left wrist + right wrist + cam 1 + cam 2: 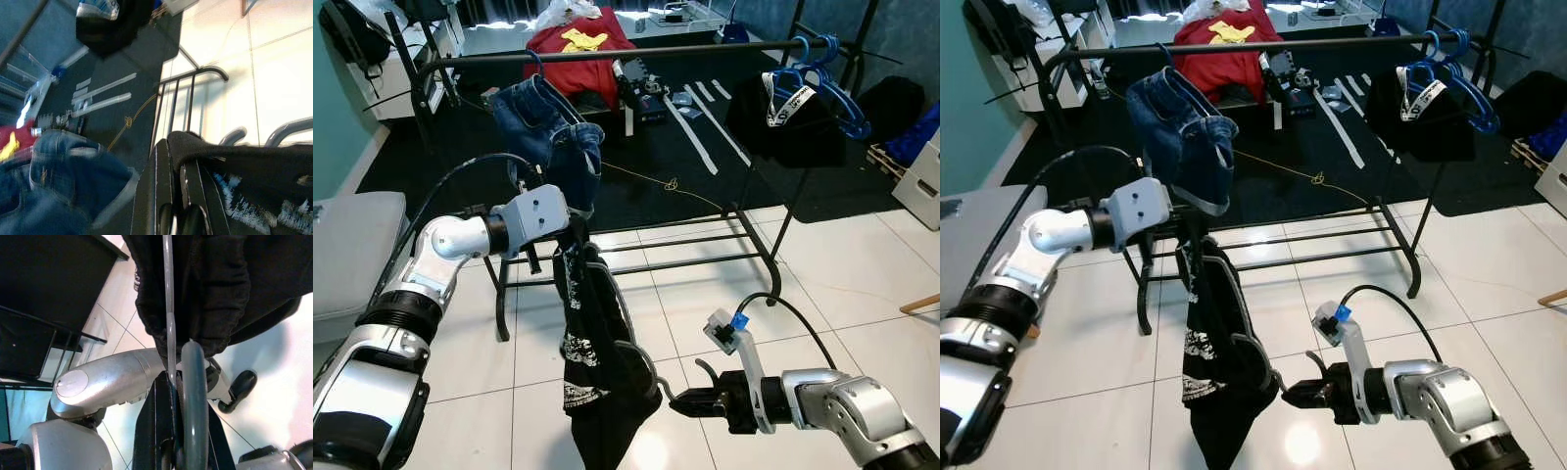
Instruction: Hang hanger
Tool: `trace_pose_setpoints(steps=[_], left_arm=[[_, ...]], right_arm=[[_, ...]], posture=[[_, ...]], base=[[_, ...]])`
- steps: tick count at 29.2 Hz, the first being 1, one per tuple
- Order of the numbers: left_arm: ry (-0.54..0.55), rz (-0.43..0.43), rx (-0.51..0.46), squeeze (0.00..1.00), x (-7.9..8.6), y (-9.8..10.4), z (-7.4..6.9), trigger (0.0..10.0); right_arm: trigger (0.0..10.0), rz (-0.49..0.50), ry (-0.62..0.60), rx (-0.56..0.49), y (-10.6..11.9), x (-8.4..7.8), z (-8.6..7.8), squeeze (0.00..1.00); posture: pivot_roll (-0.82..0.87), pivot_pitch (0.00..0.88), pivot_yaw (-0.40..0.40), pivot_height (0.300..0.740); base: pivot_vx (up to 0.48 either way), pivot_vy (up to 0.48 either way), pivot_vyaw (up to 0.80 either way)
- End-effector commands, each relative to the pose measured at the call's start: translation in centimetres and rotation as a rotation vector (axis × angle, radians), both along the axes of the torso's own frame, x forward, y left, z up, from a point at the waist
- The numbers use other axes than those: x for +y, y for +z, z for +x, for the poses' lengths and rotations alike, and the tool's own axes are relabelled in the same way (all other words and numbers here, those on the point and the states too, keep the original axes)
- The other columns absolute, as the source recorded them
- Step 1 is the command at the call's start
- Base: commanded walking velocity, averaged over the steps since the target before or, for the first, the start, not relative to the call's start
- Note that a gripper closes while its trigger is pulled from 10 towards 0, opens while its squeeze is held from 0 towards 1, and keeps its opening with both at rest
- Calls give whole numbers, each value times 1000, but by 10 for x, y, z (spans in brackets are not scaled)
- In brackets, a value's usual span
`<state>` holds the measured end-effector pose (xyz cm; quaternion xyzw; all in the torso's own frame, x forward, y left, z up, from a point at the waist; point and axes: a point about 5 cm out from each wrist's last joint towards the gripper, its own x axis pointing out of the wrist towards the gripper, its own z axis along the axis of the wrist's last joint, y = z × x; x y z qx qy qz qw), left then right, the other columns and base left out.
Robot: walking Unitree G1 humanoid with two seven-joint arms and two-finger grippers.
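Observation:
A black printed garment [592, 362] hangs on a grey hanger [644, 370] in front of the clothes rack. My left gripper [574, 238] is shut on the top of the garment, below the rail [636, 54]. In the left wrist view the black cloth [244, 161] lies draped over its fingers [168, 191]. My right gripper [679, 401] is low on the right of the garment and shut on the hanger. The right wrist view has the grey hanger bar [194, 396] running between its fingers, with a thin wire beside it.
Blue denim shorts [548, 127] hang on the rail at the left. Blue hangers [822, 78] and a black garment [783, 122] are at its right end. The rack's lower bars [705, 245] stand above white tiles. A red cloth [582, 49] lies on the dark rug behind.

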<state>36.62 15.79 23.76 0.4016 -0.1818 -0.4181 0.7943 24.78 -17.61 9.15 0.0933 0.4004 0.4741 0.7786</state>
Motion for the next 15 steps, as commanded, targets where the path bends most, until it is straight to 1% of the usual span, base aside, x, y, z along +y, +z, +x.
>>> trace_pose_setpoints(steps=[1, 2, 3, 4, 6, 7, 8, 9, 10, 13, 14, 15], left_arm=[[-69, -51, -67, 0, -12, 16, -5, 0], [-123, -51, -75, 0, -21, 17, -11, 0], [-123, -51, -75, 0, -21, 17, -11, 0], [-157, -50, -80, 0, -27, 17, -15, 0], [-157, -50, -80, 0, -27, 17, -15, 0], [-217, -39, -76, 0, -36, 15, -22, 0], [-217, -39, -76, 0, -36, 15, -22, 0], [-284, -28, -58, 0, -46, 9, -30, 0], [-328, -22, -44, 0, -52, 5, -36, 0], [-354, -19, -36, 0, -56, 3, -40, 0], [-368, 4, -8, 0, -58, -6, -42, 0], [-368, 4, -8, 0, -58, -6, -42, 0]], right_arm=[[0, -14, 16, 60, -12, 4, -6, 0], [0, -12, 17, 70, -14, 5, -5, 0], [0, -12, 17, 70, -14, 5, -5, 0], [0, -12, 18, 76, -16, 6, -4, 0], [0, -12, 18, 76, -16, 6, -4, 0], [0, -14, 15, 85, -19, 6, -2, 0], [0, -14, 15, 85, -19, 6, -2, 0], [0, -19, 12, 94, -23, 7, 0, 0], [0, -23, 10, 100, -25, 7, 1, 0], [0, -26, 9, 103, -26, 7, 2, 0], [0, -28, 4, 88, -25, 8, 5, 0], [0, -28, 4, 88, -25, 8, 5, 0]], posture=[[17, 107, 72, 740], [18, 106, 72, 740], [18, 106, 72, 740], [18, 105, 70, 740], [18, 105, 70, 740], [22, 104, 66, 740], [22, 104, 66, 740], [27, 104, 62, 740], [27, 104, 62, 740], [27, 104, 62, 740], [29, 106, 62, 740], [29, 106, 62, 740]], base=[[0, 0, 0], [0, 0, 0], [0, 0, 0], [0, 0, 0], [0, 0, 0], [0, 0, 0], [0, 0, 0], [0, 0, 0], [0, 0, 0], [0, 0, 0], [0, 0, 0], [0, 0, 0]])
